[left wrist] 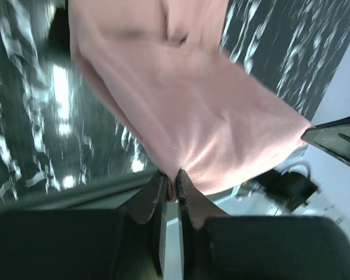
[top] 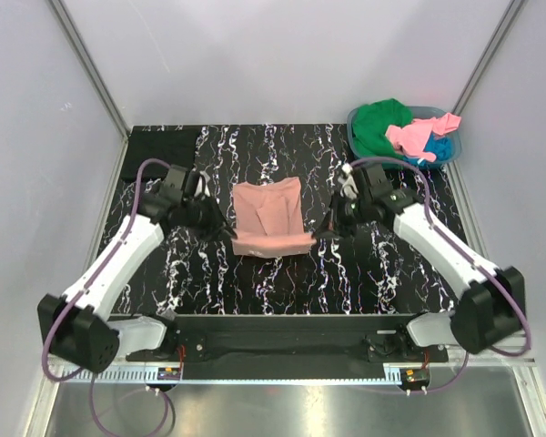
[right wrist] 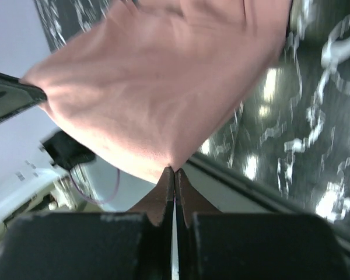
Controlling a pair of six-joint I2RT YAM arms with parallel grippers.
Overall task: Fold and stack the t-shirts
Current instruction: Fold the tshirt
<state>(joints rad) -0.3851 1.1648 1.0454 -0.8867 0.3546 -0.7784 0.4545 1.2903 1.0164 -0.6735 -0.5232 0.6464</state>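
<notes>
1. The big soft salmon-pink cloth t-shirt (top: 269,217) lies in the middle of the black marble-look bench (top: 255,291), between my two arms.
2. My left claw (top: 226,232) is squeezed narrow on its near left corner. My right claw (top: 323,234) is pinched tight on its near right corner.
3. I think the shirt is light and floppy. It will sag and could slip, so the corners are the best places to hold.
4. The green, bright pink and blue cloth t-shirts (top: 409,135) sit in the round teal plastic basket (top: 352,123), at the far right.

Salmon-pink t-shirt (top: 271,214) folded at centre, near corners lifted; green-pink-blue tee heap (top: 402,135) far-right.
</notes>
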